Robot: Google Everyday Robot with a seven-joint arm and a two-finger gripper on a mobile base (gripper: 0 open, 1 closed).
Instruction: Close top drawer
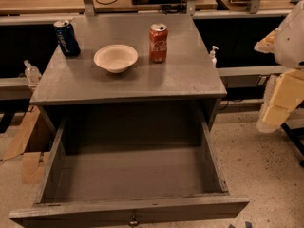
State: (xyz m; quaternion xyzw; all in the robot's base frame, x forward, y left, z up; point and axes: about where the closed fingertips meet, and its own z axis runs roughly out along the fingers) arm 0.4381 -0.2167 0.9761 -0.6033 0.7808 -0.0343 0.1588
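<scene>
The top drawer [128,212] of the grey cabinet is pulled far out toward me. Its worn flat front panel runs along the bottom edge of the camera view, with a small dark knob [133,220] at its centre. The inside of the drawer [133,175] is deep and holds nothing. My gripper [271,118] hangs at the right edge of the view, cream-coloured and pointing down. It is to the right of the drawer's right side wall, above the floor, and apart from the drawer.
On the cabinet top [190,80] stand a blue can [66,38], a white bowl [115,57] and a red Coca-Cola can [158,42]. Cardboard pieces [28,146] lie on the floor at the left. A small pump bottle [213,56] stands behind the cabinet's right side.
</scene>
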